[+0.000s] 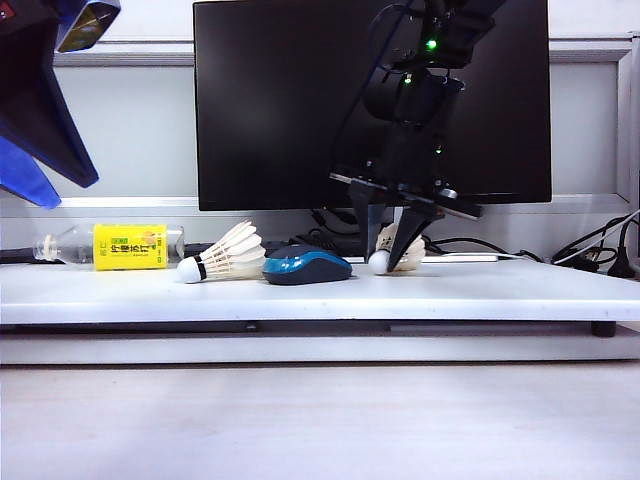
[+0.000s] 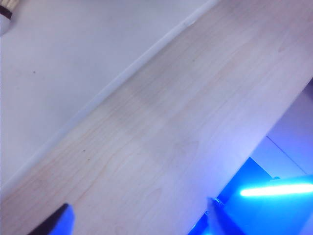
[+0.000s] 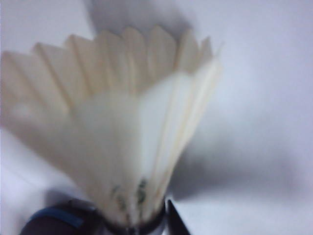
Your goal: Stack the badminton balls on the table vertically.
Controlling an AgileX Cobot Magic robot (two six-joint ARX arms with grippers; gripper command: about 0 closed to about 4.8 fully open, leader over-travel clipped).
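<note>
Right claw pinched around a shuttlecock on the bench, just right of the mouse, second shuttlecock lying left of it, left claw spread wide, empty, off the bench's front edge.

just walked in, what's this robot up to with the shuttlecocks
The right gripper is down on the white table, its fingers closed around one badminton ball near its banded end; it looks gripped, still low at the surface. The other badminton ball lies on its side next to a blue mouse, untouched. The left gripper hangs open, high at the left, holding nothing. Nothing is stacked yet.
</note>
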